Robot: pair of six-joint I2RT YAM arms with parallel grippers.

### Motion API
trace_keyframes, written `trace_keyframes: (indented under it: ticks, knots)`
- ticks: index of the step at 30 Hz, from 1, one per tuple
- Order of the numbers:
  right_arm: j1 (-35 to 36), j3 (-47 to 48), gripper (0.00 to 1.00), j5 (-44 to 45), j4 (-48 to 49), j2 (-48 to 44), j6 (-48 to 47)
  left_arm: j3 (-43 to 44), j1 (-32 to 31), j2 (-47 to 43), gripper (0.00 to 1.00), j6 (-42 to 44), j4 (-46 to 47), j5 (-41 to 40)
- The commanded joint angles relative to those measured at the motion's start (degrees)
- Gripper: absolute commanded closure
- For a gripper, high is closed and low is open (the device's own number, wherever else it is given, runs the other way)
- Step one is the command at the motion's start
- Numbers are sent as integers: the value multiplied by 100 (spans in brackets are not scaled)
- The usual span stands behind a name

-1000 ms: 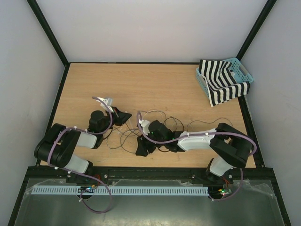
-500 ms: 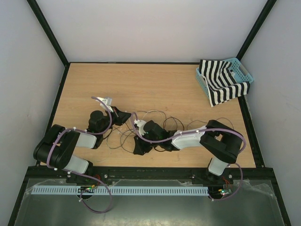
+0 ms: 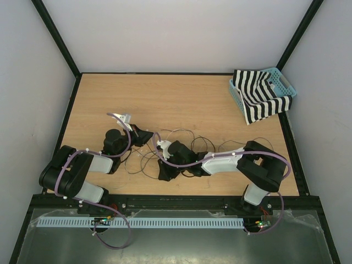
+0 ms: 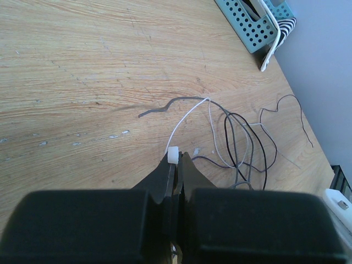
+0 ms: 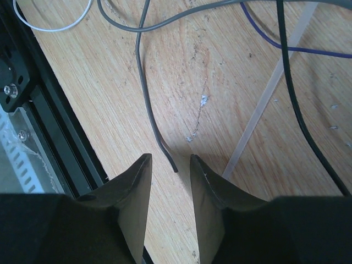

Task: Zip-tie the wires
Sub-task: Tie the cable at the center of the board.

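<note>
The wires [image 3: 190,144] lie in loose black and grey loops on the wooden table, between the two arms. My left gripper [image 4: 179,157] is shut on the white head of a zip tie [image 4: 172,154], whose thin strap runs up to the wires [image 4: 239,143]. In the top view this left gripper [image 3: 144,136] sits just left of the bundle. My right gripper [image 5: 171,159] is open and low over the table, its jaws on either side of the loose end of a grey wire [image 5: 144,104]. A pale flat strip [image 5: 264,104] lies to its right.
A teal basket [image 3: 286,83] holding a black-and-white striped cloth [image 3: 258,102] stands at the back right corner. The black rail [image 5: 49,126] of the table's near edge runs close beside the right gripper [image 3: 165,175]. Walls close in the table on three sides.
The right arm has slid a little to the left along the near edge, and its jaws have narrowed. The left arm has stayed put, still holding the zip tie.
</note>
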Motion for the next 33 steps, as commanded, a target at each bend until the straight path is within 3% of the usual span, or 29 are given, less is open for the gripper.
trace_keyframes:
  ticks: [1,14,22,33]
  knots:
    - [38,41,56,263,-625,-61,-159,-44,-31,-80,100,-52,216,-8]
    - [47,243,81,-64,-698,112,-400,-55,-31,-78,100,-86,212,-1]
    - [51,459,95,-51,-141,395,81,-56,-39,-69,100,-138,216,10]
    - [51,1530,100,267,565,1358,474,-98,-49,-136,100,-170,212,50]
